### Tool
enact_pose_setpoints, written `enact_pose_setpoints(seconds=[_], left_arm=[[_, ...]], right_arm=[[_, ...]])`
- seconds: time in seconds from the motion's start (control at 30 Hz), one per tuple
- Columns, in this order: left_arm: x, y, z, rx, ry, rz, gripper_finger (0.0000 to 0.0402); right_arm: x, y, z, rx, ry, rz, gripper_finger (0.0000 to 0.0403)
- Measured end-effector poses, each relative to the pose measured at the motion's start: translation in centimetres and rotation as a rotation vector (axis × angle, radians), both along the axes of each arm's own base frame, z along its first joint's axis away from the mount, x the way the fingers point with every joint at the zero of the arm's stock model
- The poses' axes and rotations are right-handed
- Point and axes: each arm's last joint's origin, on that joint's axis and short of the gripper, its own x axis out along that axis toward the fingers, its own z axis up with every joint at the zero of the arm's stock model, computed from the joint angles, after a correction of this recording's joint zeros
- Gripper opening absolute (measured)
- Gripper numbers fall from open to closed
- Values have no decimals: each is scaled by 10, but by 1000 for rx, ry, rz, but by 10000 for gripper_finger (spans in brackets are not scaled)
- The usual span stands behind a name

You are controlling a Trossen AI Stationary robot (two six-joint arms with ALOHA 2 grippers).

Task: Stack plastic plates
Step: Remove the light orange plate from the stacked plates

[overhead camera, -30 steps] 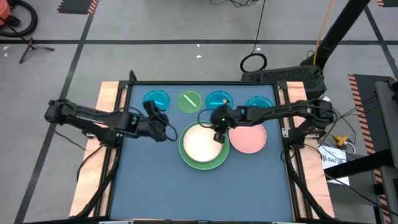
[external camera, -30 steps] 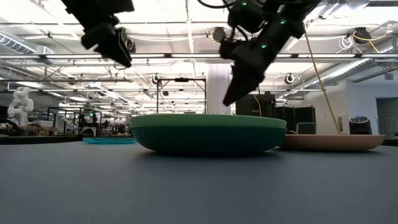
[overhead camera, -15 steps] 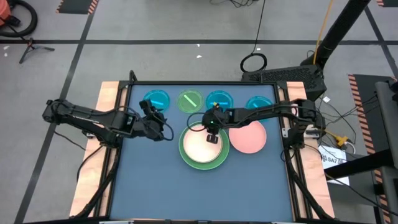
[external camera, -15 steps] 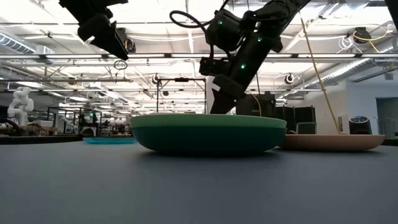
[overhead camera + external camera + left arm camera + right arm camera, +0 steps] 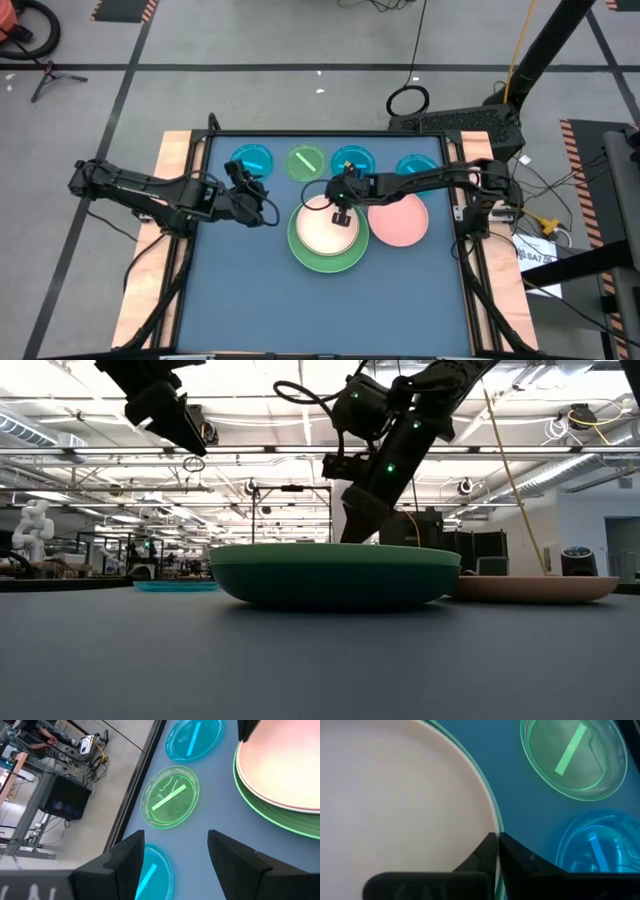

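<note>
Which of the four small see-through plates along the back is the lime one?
The lime plate is second from the left in the back row; the other three are cyan. It sits just beyond the cream-on-green stack.

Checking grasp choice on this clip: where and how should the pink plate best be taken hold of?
Probably by its raised rim, claw coming from above. The pink plate lies flat and alone on the table, right of the cream-on-green stack. Its right edge looks clearest of neighbours, so pinch there.

You get bright, even overhead light; ceiling lamps glare above the right gripper (image 5: 352, 532), whose own fingers blur up close.
</note>
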Motion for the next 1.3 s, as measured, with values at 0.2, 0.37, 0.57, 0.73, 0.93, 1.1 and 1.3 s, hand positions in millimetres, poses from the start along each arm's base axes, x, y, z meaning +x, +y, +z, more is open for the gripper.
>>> enact_pose_setpoints(seconds=[0.2, 0.37, 0.57, 0.73, 0.93, 1.1, 1.3], left_arm=[[0, 0, 0, 0, -1, 0, 223], [0, 0, 0, -1, -1, 0, 223], [0, 0, 0, 2, -2, -4, 223], [3, 0, 2, 11, -18, -20, 223], [3, -1, 2, 12, -18, -22, 223], [3, -1, 2, 12, -17, -22, 223], [3, -1, 2, 12, -18, -21, 223]], right_arm=[[-4, 2, 16, -6, -45, 5, 3], [-8, 3, 31, -14, -89, 10, 1], [-16, 0, 60, -23, -203, 5, 1], [-23, -11, 79, -61, -271, -10, 0], [-46, -26, 97, -122, -227, -67, 0], [-80, -32, 111, -135, -123, -174, 0], [-121, -37, 117, -161, 53, -357, 0]])
